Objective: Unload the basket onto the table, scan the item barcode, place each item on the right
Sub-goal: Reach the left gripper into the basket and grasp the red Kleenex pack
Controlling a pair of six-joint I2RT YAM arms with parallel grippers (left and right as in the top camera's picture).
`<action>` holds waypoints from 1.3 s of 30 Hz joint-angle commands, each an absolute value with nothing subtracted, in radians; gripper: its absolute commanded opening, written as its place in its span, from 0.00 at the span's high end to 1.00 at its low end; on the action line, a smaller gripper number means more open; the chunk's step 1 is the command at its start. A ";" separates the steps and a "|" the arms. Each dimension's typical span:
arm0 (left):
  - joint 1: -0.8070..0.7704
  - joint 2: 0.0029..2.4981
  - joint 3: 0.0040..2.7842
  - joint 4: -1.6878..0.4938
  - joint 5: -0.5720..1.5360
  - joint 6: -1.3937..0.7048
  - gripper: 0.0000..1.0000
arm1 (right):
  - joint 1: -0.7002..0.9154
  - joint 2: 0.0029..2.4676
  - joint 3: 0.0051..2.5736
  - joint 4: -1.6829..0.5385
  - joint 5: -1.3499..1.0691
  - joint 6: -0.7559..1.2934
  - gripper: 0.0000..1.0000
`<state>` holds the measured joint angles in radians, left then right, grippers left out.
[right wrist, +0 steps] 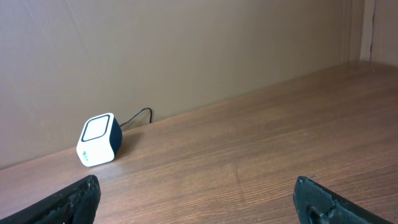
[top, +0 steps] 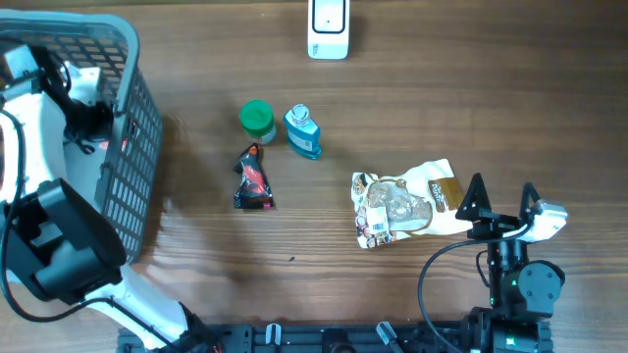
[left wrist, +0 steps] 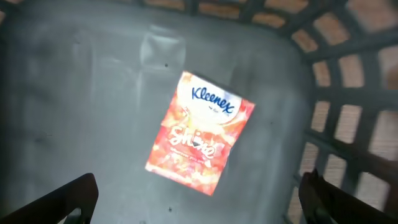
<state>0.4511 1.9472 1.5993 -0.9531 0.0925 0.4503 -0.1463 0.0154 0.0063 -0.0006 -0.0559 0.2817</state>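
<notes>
Left wrist view: the left gripper has its two black fingers spread wide and holds nothing. Right under it, a flat red and orange paper tissue pack lies on the floor of the grey plastic basket at the table's left end. The right gripper is spread wide too, with nothing in it, well above the brown wooden table. Just beside it lies a crinkly see-through snack bag. Further left are a small blue bottle, a round green-lidded tub and a red and black packet. The white box scanner with dark sides stands far off at the table's back edge.
</notes>
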 commanded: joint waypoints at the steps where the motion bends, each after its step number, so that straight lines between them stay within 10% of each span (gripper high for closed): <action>1: 0.461 1.960 1.531 -0.900 0.141 0.522 0.00 | -0.145 0.007 0.005 0.002 -0.068 0.265 0.00; 24: 0.461 2.072 1.484 -0.736 0.137 0.595 0.00 | -0.145 0.007 0.005 0.002 -0.068 0.265 0.00; 30: 0.461 2.074 1.484 -0.735 0.167 0.575 0.52 | -0.145 0.007 0.005 0.002 -0.068 0.265 0.00; 39: 0.461 2.073 1.484 -0.733 0.159 0.504 0.55 | -0.145 0.007 0.005 0.002 -0.068 0.265 0.00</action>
